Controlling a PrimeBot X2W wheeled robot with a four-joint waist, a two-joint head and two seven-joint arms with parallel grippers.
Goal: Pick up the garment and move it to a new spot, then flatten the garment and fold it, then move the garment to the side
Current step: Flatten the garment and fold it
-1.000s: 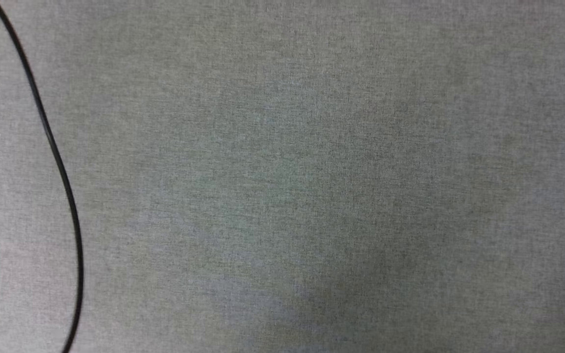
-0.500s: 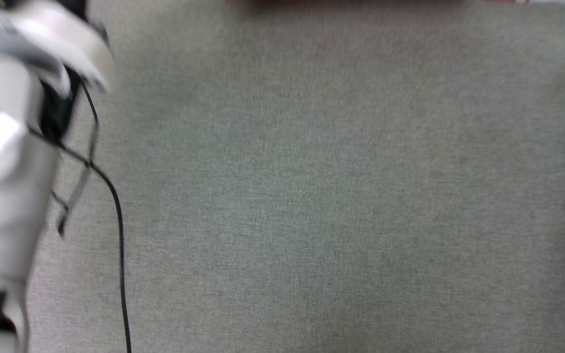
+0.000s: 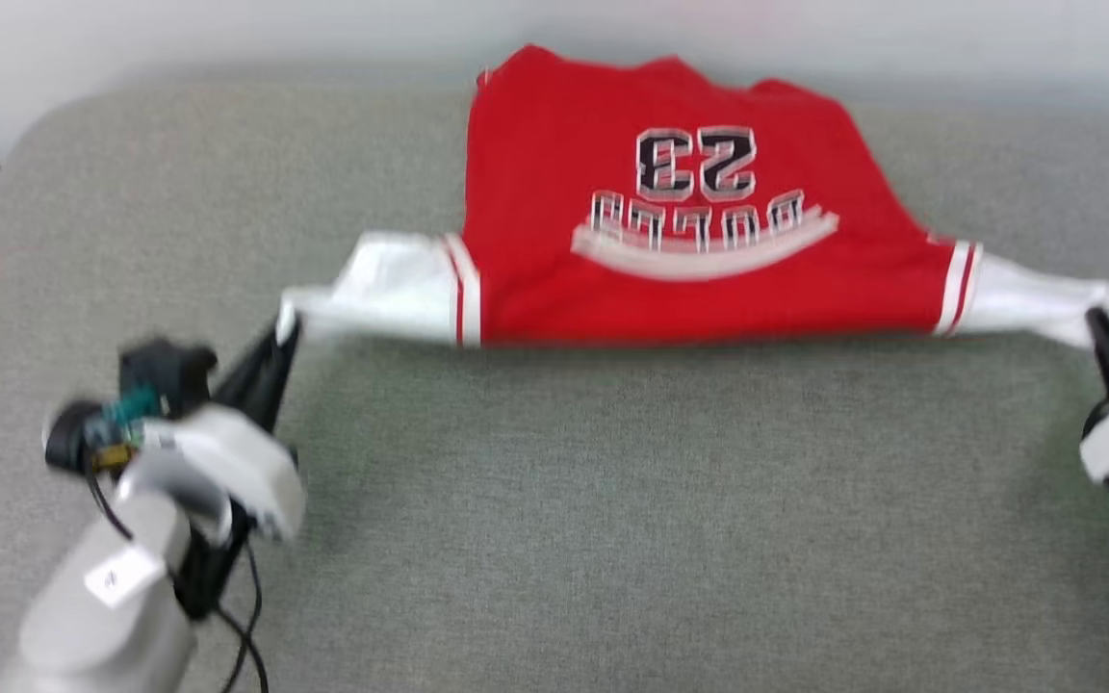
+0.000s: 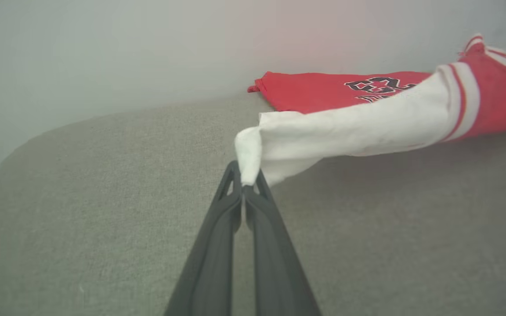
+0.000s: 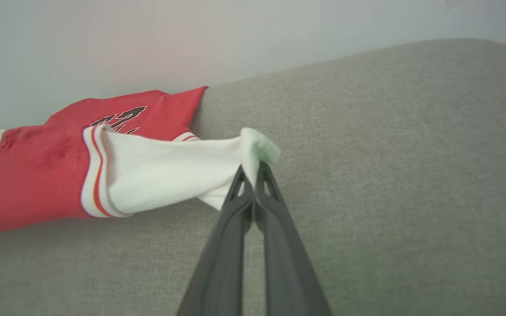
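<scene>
- Grey woven fabric covers the desk [image 3: 612,539], with rounded far corners; a pale wall [image 3: 227,29] rises just behind it.
- Head view takes in the whole red garment [image 3: 670,260] across the upper middle, its lettering facing up and reading upside down.
- Wrist views show the grips close up: left hand [image 4: 247,186] and right hand [image 5: 253,173] are each clenched on a white sleeve end.
- In the head view the garment stretches between the hands at mid-left and right edge — sleeves lifted, red body on the desk.
</scene>
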